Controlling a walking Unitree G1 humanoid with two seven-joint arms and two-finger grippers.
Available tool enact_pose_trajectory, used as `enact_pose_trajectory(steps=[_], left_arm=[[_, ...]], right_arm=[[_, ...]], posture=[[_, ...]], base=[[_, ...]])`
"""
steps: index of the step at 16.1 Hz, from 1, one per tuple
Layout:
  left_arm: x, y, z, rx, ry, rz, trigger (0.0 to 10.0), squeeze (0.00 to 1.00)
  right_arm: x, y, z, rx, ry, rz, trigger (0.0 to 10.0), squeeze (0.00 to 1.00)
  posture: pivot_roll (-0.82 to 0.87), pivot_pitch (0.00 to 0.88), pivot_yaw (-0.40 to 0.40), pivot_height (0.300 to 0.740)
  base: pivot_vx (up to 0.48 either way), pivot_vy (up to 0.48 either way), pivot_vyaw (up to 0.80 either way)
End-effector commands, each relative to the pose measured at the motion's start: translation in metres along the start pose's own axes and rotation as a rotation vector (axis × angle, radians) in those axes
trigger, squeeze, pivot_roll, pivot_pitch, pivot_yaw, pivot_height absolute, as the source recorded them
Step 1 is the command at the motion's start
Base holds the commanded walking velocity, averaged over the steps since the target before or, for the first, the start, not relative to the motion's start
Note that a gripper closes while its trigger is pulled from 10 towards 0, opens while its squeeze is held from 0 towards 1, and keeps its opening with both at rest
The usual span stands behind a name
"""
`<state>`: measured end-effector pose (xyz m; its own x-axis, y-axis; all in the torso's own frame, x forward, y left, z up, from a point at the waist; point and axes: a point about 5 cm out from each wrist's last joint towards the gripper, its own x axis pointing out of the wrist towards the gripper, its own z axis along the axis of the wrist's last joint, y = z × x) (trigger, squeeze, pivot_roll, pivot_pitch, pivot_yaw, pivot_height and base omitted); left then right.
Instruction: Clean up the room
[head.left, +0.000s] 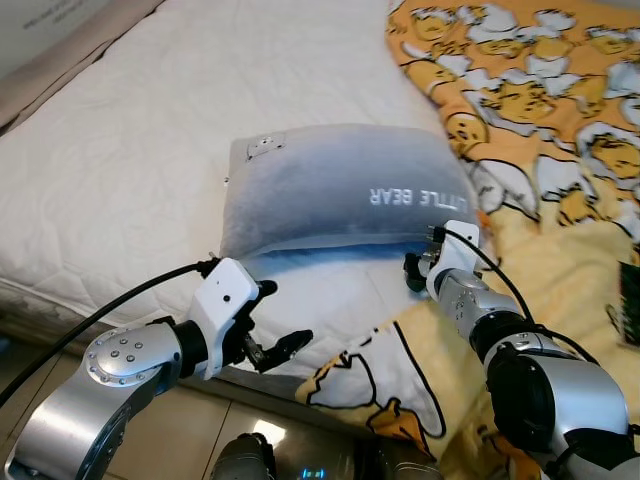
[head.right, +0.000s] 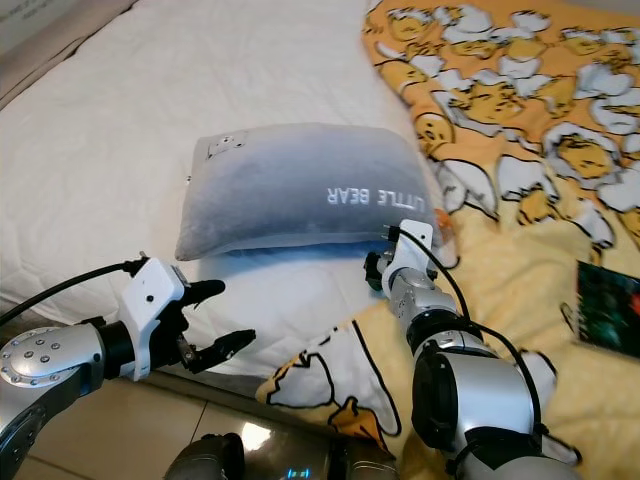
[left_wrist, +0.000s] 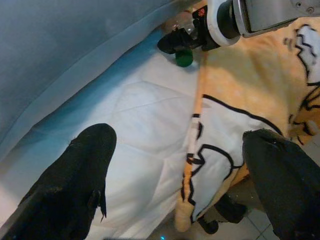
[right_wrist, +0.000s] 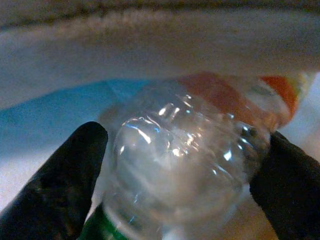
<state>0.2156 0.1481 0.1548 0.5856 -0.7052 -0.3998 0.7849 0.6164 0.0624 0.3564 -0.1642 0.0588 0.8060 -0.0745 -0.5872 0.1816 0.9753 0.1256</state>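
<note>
Plastic bottle (right_wrist: 185, 165), clear with a green cap, lies at the grey pillow's (head.left: 340, 185) near edge, between my right gripper's (head.left: 420, 268) fingers, which I judge still open around it. Left gripper (head.left: 275, 320) hovers spread wide over the near mattress (head.left: 120, 170) edge.

The grey pillow (head.left: 340, 190) reads "LITTLE BEAR", upside down.

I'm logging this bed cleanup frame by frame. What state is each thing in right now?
Pillow: lying flat on the mattress, its printed text upside down from the head camera.
Plastic bottle: lying at the pillow's near edge, between the right gripper's fingers.
Duck blanket: rumpled, its corner hanging over the bed edge.
Left gripper: jaws open, empty, at the bed edge.
Right gripper: jaws around the bottle.
</note>
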Motion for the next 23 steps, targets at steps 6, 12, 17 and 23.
enact_pose_trajectory(steps=[6, 12, 17, 23], left_arm=[[-0.002, -0.006, 0.002, -0.008, -0.010, -0.008, 10.0, 1.00], [0.004, -0.009, 0.003, -0.017, -0.026, -0.010, 10.0, 1.00], [0.007, -0.013, -0.006, -0.081, -0.026, 0.028, 10.0, 1.00], [0.006, -0.006, -0.010, -0.084, -0.125, 0.299, 10.0, 1.00]], right_arm=[[0.000, 0.000, 0.000, 0.047, 0.000, 0.006, 0.0, 0.00], [0.000, 0.005, -0.005, 0.102, 0.003, 0.017, 0.0, 0.00], [0.000, 0.008, -0.002, 0.148, -0.018, 0.029, 0.0, 0.00], [-0.013, 0.002, -0.010, 0.201, -0.043, 0.083, 0.0, 0.00]], posture=[[0.19, 0.201, -0.024, 0.740], [0.17, 0.169, -0.016, 0.740], [0.10, 0.082, -0.016, 0.740], [0.00, 0.000, 0.000, 0.740]], base=[[0.000, 0.000, 0.00], [0.000, 0.000, 0.00], [0.000, 0.000, 0.00], [0.000, 0.000, 0.00]])
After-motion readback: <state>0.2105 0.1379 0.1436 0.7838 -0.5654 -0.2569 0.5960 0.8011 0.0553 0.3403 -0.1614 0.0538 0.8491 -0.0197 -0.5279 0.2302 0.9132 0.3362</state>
